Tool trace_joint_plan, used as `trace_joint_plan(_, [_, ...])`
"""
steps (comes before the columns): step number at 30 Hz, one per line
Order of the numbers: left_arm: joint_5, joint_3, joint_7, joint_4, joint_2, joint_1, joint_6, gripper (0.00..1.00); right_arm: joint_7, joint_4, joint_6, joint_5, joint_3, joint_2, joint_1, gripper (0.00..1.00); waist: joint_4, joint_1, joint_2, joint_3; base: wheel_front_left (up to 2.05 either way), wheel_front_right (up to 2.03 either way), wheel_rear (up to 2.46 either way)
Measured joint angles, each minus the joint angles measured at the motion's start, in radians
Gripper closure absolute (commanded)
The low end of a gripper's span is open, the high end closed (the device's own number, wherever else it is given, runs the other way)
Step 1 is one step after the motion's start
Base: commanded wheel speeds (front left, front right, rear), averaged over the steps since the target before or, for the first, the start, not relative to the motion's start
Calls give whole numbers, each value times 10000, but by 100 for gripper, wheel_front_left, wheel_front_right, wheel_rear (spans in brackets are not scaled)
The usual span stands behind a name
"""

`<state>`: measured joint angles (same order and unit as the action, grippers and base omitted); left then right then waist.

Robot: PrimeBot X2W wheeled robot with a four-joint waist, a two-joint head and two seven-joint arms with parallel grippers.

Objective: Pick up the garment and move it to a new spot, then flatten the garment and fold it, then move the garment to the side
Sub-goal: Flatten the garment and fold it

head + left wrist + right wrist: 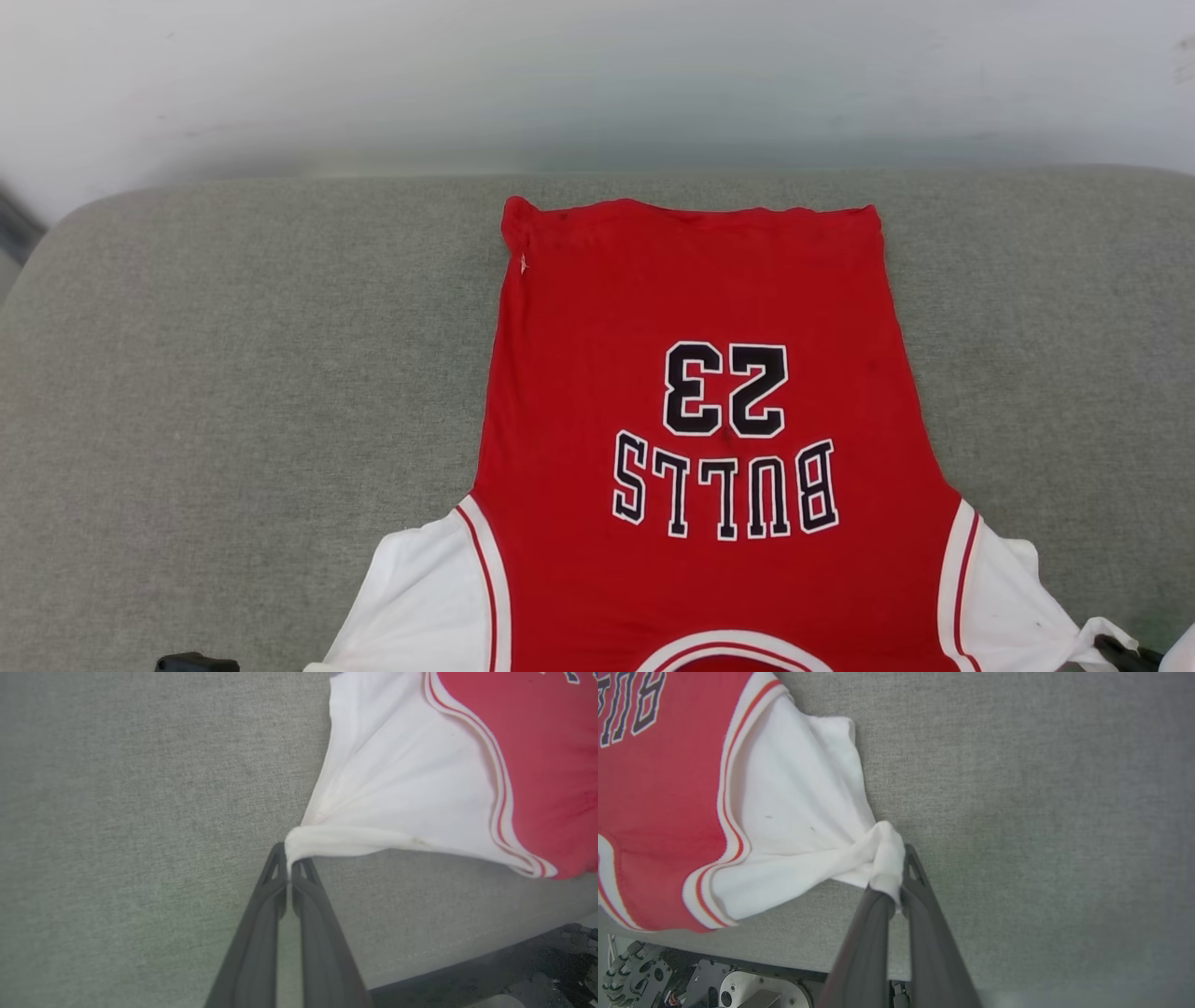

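While the head view lays the whole red jersey-style T-shirt with white short sleeves [700,299] flat at centre-right of the grey woven cushion [233,373], collar at the bottom edge, the wrist views bring out the grips. The left gripper [289,861] is clenched on one sleeve's bunched tip mid-frame. The right gripper [899,877] is clamped on the other sleeve's gathered corner. Both sleeves crease toward the fingers. Black, white-outlined "BULLS" and "23" read upside down, and red-white striped trim edges the armholes.
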<state>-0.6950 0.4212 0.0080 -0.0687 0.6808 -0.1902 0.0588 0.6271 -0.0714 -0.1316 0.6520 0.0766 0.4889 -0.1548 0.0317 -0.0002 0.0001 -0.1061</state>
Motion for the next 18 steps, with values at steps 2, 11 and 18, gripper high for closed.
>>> trace_joint_plan(2, [-33,73,67,84,-52,24,-35,100,84,71,0,-8,25,-2,-1,100,19,0,0,-81,0,0,0])
trace_joint_plan(11, [13,449,349,1018,-228,525,-320,100,2136,1354,6,650,508,316,377,0,257,1,0,-688,0,0,0])
trace_joint_plan(18, [263,558,635,2403,-153,716,-142,100,4144,3221,8,853,1766,13,2441,0,683,2,0,-1393,0,0,0])
